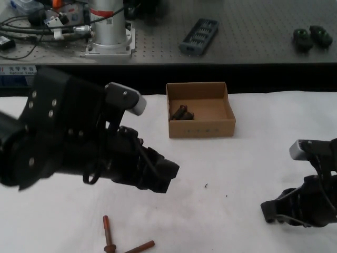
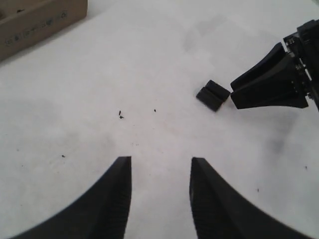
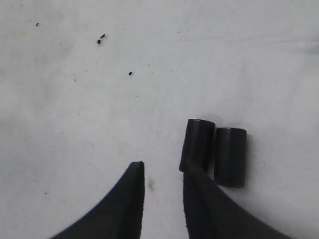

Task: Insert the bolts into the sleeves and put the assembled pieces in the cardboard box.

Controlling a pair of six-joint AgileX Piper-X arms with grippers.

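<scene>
My left gripper [image 2: 160, 162] parted, empty, over speckled white cloth [image 1: 226, 163]. My right gripper [image 3: 163, 168] parted, empty, beside two sleeves [image 3: 230, 157]. Perforated bench [image 1: 253, 37] behind.

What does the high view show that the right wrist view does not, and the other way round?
High view's own: the cardboard box with dark assembled pieces inside, two reddish bolts at the near edge of the white cloth, and the left gripper. Right wrist view's own: two black sleeves lying side by side, one right beside a finger of the right gripper. Shared: the open right gripper, the white cloth and dark specks on it.
</scene>
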